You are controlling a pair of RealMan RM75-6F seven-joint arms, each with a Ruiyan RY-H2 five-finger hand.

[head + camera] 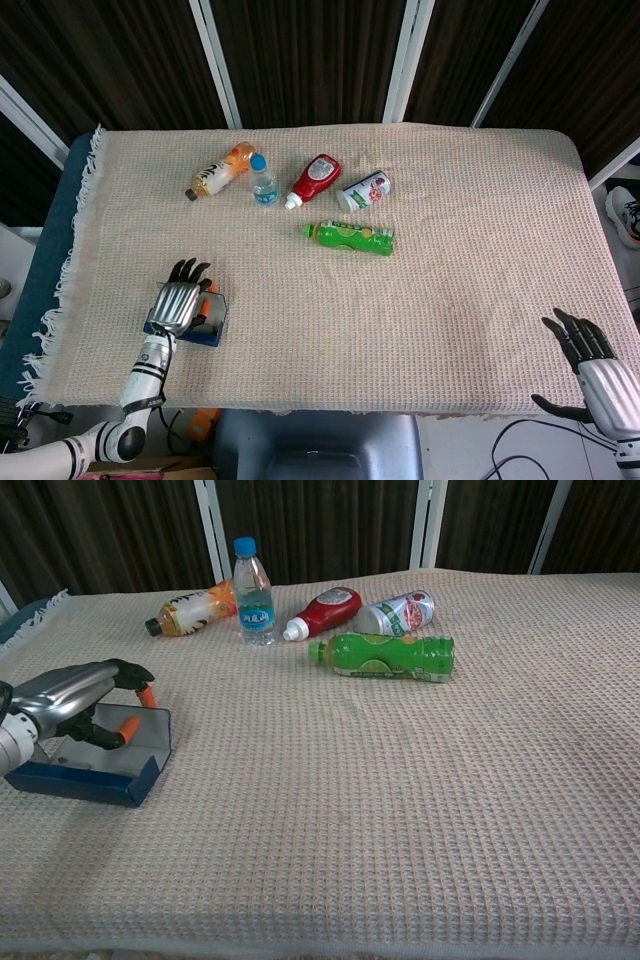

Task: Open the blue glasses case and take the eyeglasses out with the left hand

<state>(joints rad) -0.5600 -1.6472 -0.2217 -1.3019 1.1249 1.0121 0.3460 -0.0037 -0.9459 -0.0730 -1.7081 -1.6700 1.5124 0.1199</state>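
The blue glasses case (88, 765) is seen lying open near the front left corner of the table, its grey inside turned up. The first part of the task is therefore judged done. The eyeglasses themselves cannot be made out; whatever lies in the case is hidden under the left hand (72, 702) or too small to tell, so the taking-out is judged still to do. The left hand is held over the far edge of the open case, its fingers curled down into it; whether anything is gripped cannot be told. The right hand (590, 362) is kept at the front right corner of the table, well apart from the case, its fingers spread and nothing held. Far across the cloth (400, 800), a water bottle (254, 592), a ketchup bottle (325, 612) and a green bottle (390, 656) are left untouched.
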